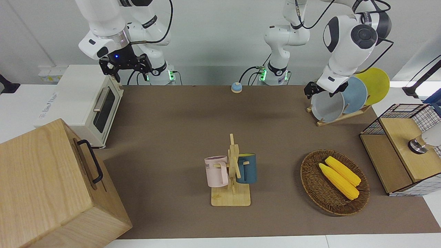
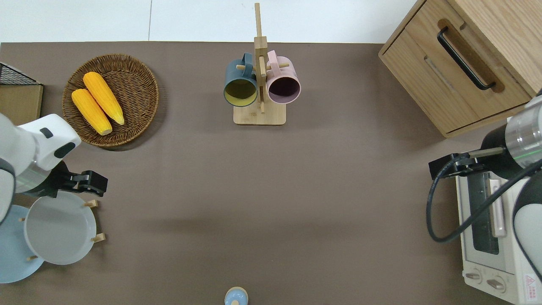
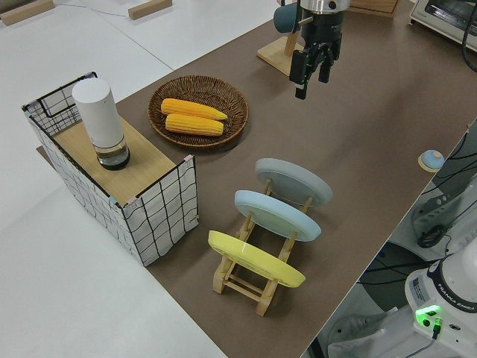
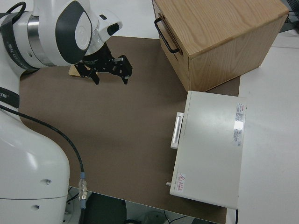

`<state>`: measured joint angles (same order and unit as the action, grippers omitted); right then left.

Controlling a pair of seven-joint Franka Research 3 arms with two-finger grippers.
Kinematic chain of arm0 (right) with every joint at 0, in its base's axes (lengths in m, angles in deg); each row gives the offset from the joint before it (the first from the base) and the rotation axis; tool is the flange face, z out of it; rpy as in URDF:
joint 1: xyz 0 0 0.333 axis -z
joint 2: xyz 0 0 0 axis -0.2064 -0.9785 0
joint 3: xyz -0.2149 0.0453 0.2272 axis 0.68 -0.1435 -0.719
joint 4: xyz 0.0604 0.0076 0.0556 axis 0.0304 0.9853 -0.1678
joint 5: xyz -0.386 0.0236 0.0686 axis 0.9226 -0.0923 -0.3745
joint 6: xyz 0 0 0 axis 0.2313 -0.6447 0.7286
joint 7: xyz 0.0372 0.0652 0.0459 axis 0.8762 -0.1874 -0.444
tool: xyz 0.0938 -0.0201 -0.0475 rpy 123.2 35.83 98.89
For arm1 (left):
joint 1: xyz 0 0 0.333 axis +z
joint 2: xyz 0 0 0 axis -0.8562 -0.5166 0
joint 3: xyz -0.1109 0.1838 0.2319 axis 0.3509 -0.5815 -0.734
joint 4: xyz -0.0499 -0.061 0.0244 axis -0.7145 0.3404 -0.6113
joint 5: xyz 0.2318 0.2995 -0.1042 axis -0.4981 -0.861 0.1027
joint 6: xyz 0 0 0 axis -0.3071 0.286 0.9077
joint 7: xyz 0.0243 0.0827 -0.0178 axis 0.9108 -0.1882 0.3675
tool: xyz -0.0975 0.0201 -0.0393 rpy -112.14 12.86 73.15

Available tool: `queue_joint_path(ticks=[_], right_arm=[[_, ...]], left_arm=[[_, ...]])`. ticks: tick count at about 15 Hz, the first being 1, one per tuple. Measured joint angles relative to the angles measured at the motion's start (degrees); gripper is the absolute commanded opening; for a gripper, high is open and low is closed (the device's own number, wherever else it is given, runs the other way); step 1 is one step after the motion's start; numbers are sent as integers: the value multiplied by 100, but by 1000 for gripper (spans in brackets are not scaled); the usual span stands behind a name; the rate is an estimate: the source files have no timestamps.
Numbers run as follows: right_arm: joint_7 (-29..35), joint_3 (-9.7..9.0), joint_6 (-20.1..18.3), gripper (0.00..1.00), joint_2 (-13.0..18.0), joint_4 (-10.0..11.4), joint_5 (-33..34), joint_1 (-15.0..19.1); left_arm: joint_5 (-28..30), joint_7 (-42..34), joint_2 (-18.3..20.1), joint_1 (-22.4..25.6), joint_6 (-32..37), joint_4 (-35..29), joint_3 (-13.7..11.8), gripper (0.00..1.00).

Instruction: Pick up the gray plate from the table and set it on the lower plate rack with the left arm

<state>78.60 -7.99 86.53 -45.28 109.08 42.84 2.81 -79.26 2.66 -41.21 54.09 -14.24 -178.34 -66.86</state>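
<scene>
light blue plate (image 2: 10, 250) cut off by overhead edge

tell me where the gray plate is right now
The gray plate stands in the lowest slot of the plate rack at the left arm's end of the table, beside the light blue plate.

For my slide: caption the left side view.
Gray plate sits in the rack's lowest slot; the open left pincer hangs above the table.

A plain pale wall (image 1: 213, 34) is seen at twelve o'clock in the front view; white surfaces (image 3: 82, 283) are seen around the mat-covered top, evenly lit.
</scene>
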Motion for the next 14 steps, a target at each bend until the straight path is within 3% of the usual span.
queue_joint_path(ticks=[3,5,14], right_arm=[[0,0,0,983,0,0,0,0],[0,0,0,983,0,0,0,0],[0,0,0,983,0,0,0,0]], left_arm=[[534,-498,9,15,6,337,-309,995],[601,-759,13,44,21,514,-372,995],[490,-903,18,39,161,952,-125,995]])
